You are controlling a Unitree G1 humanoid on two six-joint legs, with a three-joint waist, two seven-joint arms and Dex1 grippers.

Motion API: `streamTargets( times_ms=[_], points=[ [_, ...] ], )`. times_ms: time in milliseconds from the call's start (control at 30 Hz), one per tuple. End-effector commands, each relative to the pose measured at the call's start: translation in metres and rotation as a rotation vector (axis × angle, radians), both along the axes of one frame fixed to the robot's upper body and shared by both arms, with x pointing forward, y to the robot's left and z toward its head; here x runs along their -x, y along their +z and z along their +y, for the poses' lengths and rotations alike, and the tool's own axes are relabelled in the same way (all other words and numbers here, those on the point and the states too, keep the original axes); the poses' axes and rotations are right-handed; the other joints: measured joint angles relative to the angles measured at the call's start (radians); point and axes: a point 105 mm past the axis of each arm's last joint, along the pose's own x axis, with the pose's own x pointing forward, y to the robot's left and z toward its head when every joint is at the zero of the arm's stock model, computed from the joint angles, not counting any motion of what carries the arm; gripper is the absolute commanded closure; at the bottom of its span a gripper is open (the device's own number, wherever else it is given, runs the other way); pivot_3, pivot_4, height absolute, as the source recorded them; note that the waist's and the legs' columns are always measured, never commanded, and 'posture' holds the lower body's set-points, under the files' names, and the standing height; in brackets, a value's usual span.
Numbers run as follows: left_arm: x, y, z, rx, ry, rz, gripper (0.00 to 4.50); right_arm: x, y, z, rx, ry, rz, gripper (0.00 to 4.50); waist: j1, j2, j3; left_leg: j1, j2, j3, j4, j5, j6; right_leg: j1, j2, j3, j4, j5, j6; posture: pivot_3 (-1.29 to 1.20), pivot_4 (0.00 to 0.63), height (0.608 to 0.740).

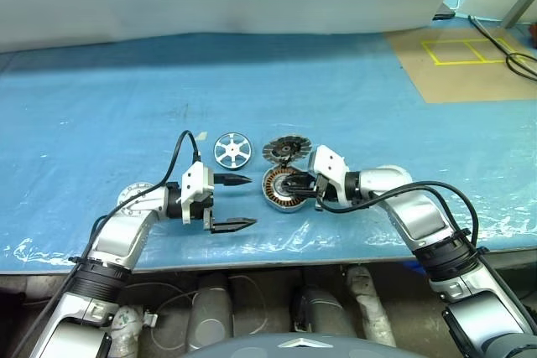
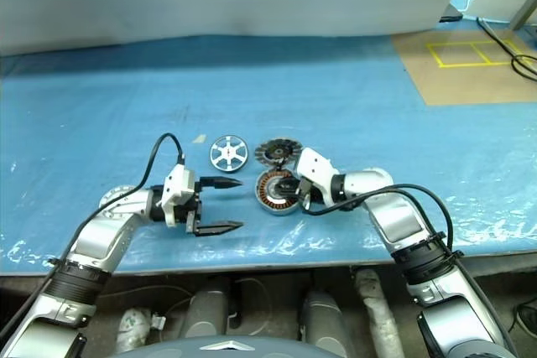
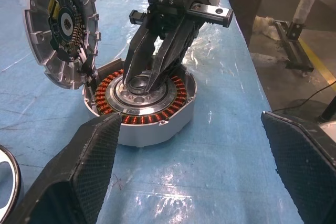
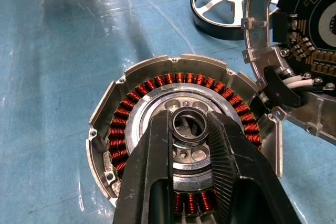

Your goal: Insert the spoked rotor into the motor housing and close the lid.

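Robot lab: blue plastic-covered bench (image 1: 101, 123), yellow floor tape (image 1: 457, 50), loose cables (image 1: 503, 48).

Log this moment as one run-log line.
left hand: open, idle | right hand: on motor housing hub | spoked rotor: on table | lid: open

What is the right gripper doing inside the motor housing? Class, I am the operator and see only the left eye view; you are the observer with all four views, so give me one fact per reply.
Observer: In the right wrist view, the right gripper appears closed on the raised centre ring of the motor housing, inside the copper windings.
Operator: Is the lid lying flat behind it?
Observer: No. The left wrist view shows the lid standing tilted at the housing's rim, with its circuit-board face turned toward the cup.
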Motion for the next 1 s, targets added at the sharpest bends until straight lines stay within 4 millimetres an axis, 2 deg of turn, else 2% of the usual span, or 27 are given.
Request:
streamTargets(
  times_ms=[33, 100, 500, 600, 767, 800, 1000],
  points=[
    [0.0, 0.007, -0.003, 0.01, -0.016, -0.039, 0.0, 0.002, -0.011, -0.003, 0.016, -0.029, 0.055, 2.59, 0.0, 0.0, 0.0, 0.0, 0.0, 0.0, 0.0, 0.0, 0.0, 0.0, 0.0, 0.0, 0.0, 0.0, 0.0, 0.0, 0.15, 0.74],
    [0.0, 0.007, -0.003, 0.008, -0.016, -0.038, 0.0, 0.005, -0.004, 0.0, -0.029, -0.023, 0.09, 1.96, 0.0, 0.0, 0.0, 0.001, 0.0, 0.0, 0.0, 0.0, 0.0, 0.001, 0.0, 0.0, 0.0, 0.0, 0.0, 0.0, 0.15, 0.74],
    [0.0, 0.002, 0.0, -0.022, -0.022, -0.037, 0.0, -0.002, 0.033, 0.0, -0.186, -0.041, 0.068, 1.96, 0.001, 0.0, 0.0, -0.001, 0.0, 0.0, 0.0, 0.0, 0.0, -0.001, 0.0, 0.0, 0.0, 0.0, 0.0, 0.0, 0.15, 0.74],
    [0.0, 0.001, 0.0, -0.024, -0.023, -0.036, 0.0, 0.0, 0.03, 0.002, -0.175, -0.031, 0.07, 2.63, 0.001, 0.0, 0.0, -0.001, 0.0, 0.0, -0.001, 0.0, 0.0, -0.001, 0.0, 0.0, 0.0, 0.0, 0.0, 0.0, 0.15, 0.74],
    [0.0, 0.002, 0.0, -0.019, -0.026, -0.034, 0.0, 0.008, 0.021, 0.007, -0.154, -0.002, 0.091, 4.31, 0.001, 0.0, 0.0, -0.001, 0.0, 0.0, -0.001, 0.0, 0.0, -0.002, 0.0, 0.0, 0.0, 0.0, 0.0, 0.0, 0.15, 0.74],
    [0.0, 0.002, 0.0, -0.02, -0.025, -0.035, 0.0, 0.007, 0.019, 0.008, -0.148, -0.003, 0.089, 4.45, 0.001, 0.0, 0.0, -0.001, 0.0, 0.0, -0.001, 0.0, 0.0, -0.002, 0.0, 0.0, 0.0, 0.0, 0.0, 0.0, 0.15, 0.74],
    [-0.001, 0.001, 0.001, -0.021, -0.02, -0.035, 0.0, 0.002, 0.014, 0.008, -0.133, -0.024, 0.091, 4.45, 0.001, 0.0, 0.0, -0.002, 0.0, 0.0, -0.001, 0.0, 0.0, -0.002, 0.0, 0.0, 0.0, 0.0, 0.0, 0.0, 0.15, 0.74]
  ],
)
